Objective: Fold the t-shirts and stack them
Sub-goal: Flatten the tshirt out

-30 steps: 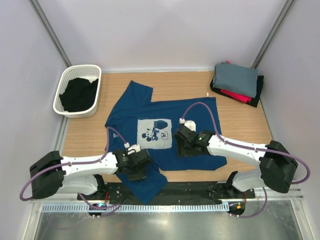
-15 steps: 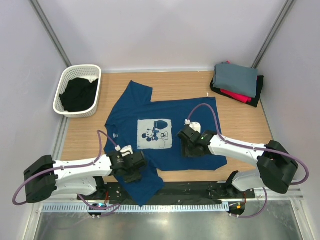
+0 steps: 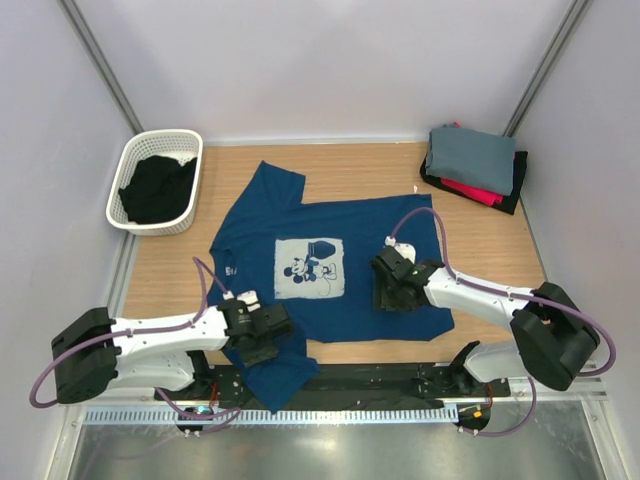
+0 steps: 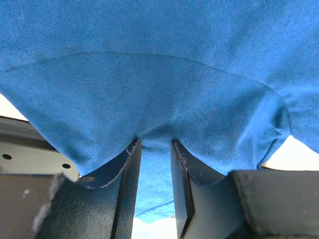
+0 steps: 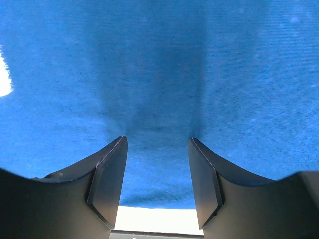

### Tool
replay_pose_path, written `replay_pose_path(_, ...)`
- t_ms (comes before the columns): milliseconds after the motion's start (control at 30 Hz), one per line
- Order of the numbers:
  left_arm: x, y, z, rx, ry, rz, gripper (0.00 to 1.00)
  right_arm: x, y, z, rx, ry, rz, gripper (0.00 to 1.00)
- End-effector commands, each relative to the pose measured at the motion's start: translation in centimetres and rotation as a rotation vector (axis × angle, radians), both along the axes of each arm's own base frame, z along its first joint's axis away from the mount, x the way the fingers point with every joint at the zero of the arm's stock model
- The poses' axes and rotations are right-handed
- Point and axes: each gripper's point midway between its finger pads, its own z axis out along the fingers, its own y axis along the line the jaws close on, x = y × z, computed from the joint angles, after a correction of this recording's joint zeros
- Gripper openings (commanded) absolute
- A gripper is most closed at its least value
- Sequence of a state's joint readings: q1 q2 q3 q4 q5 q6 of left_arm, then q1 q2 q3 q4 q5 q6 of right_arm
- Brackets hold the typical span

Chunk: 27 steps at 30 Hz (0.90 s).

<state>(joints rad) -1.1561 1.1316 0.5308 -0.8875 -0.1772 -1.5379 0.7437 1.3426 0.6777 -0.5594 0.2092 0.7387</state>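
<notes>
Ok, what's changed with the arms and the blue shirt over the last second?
The left pincer drew back slightly to the left, pressing on the navy t-shirt and dragging its overhanging corner left along the table edge. The right pincer slid right across the shirt toward its side edge. The folded stack and the basket stayed as they were.

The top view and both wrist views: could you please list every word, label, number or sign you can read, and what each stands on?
None can be read for certain.
Chest print on the navy t-shirt: a cartoon mouse picture; any lettering is too small to read.
Small white marks at the shirt's edge: perhaps letters, too blurred to read.
Both wrist views: plain blue cloth, no text.
</notes>
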Motion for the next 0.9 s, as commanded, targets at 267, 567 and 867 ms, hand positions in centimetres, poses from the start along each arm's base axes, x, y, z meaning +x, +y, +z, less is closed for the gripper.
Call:
replay_pose_path(267,-5.5,6.3,1.8,0.272,0.279,-0.118,0.33,1.2,0.2,1.8,0.069,-0.055,-0.001,0.58)
replay_pose_path(567,5.5,0.3,12.5,0.225,-0.177,-0.298,0.37,3.8,2.3,5.4,0.133,-0.137,0.017,0.59)
replay_pose_path(867,11.5,-3.5,6.9,-0.029,-0.262,-0.191,0.40,7.1,2.7,8.0,0.112,-0.238,-0.043,0.59)
